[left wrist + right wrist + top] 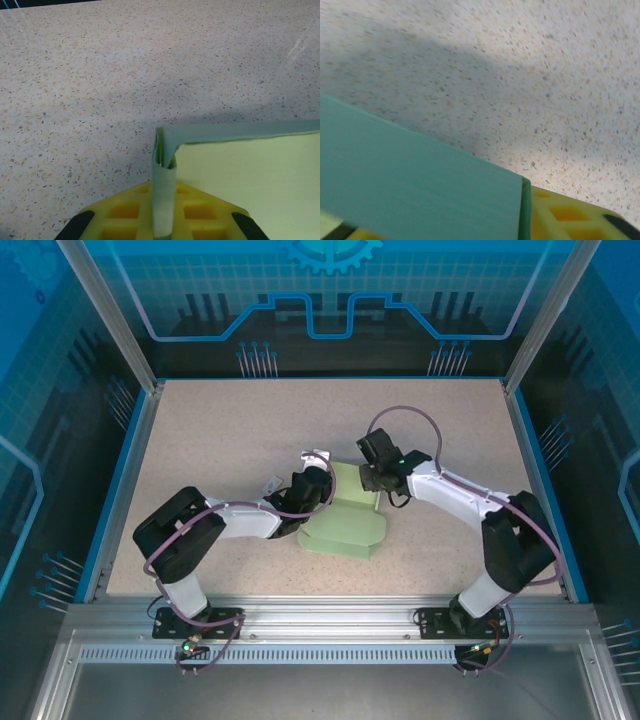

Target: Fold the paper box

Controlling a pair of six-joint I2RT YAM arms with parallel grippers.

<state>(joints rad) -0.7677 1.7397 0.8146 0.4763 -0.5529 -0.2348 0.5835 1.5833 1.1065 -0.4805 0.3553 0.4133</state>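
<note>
The paper box (345,525) is pale mint-green card lying partly folded at the table's middle. My left gripper (316,485) is at its left rear corner. In the left wrist view the yellow fingers (125,212) of the left gripper (164,200) are shut on a narrow upright strip of the paper box (250,175), whose flat panel spreads to the right. My right gripper (370,478) is at the card's rear right edge. In the right wrist view a raised panel of the paper box (420,185) covers the gap of the right gripper (445,222). Its edge rests against the right yellow finger (570,215), and the jaws stand apart.
The speckled beige tabletop (230,430) is bounded by a blue rim (118,490) and glass walls. Both arms reach inward over the near half of the table, their bases at the metal rail (320,615).
</note>
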